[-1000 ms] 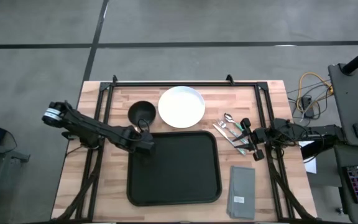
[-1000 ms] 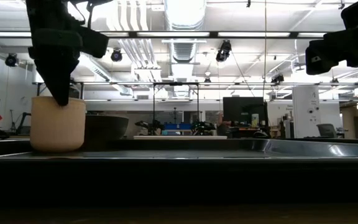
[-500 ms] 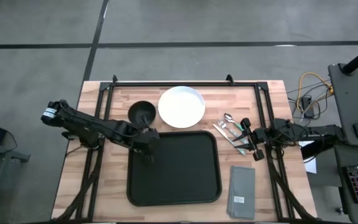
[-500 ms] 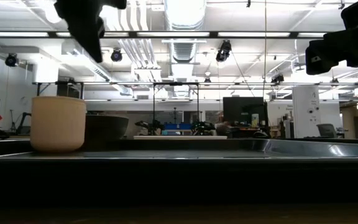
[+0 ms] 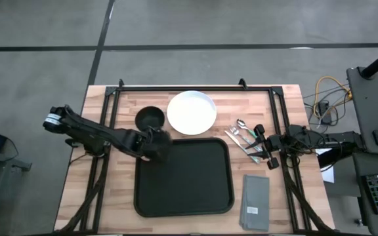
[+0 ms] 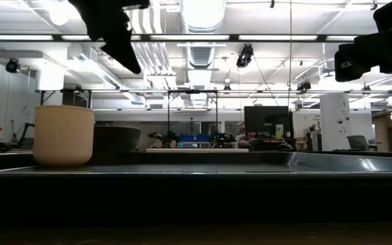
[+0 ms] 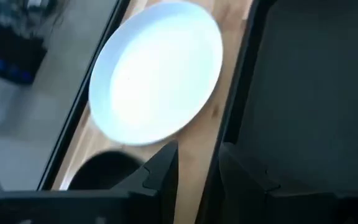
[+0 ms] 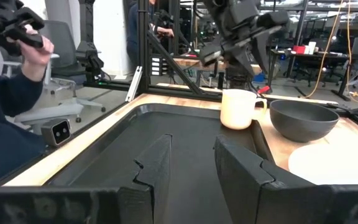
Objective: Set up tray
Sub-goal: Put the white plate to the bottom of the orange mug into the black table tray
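Observation:
The black tray [image 5: 182, 176] lies in the middle of the table. A cream mug [image 8: 238, 109] stands upright on its base at the tray's far left corner; in the high view my left arm hides it. My left gripper [image 5: 161, 147] hangs open and empty above the mug, tipped downward, its fingers [image 6: 129, 58] well clear of the mug's rim [image 6: 63, 109]. The left wrist view looks past that gripper [image 7: 197, 168] at the white plate [image 7: 157, 71]. At the table's right side my right gripper [image 5: 266, 147] waits level, open, with nothing between its fingers.
A dark bowl [image 5: 149, 118] and the white plate [image 5: 191, 112] sit on the wood behind the tray. Cutlery [image 5: 245, 139] lies right of the tray, beside my right gripper. A folded grey napkin [image 5: 255, 202] rests at the near right. A person sits beyond the table's near edge.
My left gripper, which had a finger down at the mug's rim, has risen clear of the mug, rolled about its wrist and shifted a little toward the table's right. The mug has stayed upright in place.

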`<state>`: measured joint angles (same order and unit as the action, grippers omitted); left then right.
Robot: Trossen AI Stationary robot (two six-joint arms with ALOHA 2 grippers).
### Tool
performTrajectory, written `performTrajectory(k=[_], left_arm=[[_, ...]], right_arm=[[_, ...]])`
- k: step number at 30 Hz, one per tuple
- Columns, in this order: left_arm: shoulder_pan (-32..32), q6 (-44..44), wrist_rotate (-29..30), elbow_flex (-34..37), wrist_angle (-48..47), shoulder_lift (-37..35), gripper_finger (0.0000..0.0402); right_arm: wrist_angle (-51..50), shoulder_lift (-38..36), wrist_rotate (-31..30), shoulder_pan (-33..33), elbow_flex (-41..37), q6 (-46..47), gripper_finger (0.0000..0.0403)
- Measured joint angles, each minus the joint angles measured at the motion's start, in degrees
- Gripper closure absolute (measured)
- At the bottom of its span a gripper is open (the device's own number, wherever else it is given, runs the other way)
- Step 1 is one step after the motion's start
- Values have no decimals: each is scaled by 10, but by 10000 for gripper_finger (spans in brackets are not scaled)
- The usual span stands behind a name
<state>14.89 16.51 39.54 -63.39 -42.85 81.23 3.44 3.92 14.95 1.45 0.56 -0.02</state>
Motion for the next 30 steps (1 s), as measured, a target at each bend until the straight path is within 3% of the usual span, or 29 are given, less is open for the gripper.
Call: performTrajectory(k=[4,9,15,21,24,30], left_arm=[[0,-73,-21,48,123,-6,304],[-2,-137,-128,117,225,-65,304],[-2,-141,-160,267,349,-219,304],[-3,-178,-282,433,511,-413,304],[-4,-190,-349,486,541,-504,304],[-5,-181,-374,543,542,-627,304]], right_arm=[[0,0,0,0,0,0,291],[0,0,0,0,0,0,291],[0,0,0,0,0,0,291],[0,0,0,0,0,0,291],[0,0,0,0,0,0,291],[0,0,0,0,0,0,291]])
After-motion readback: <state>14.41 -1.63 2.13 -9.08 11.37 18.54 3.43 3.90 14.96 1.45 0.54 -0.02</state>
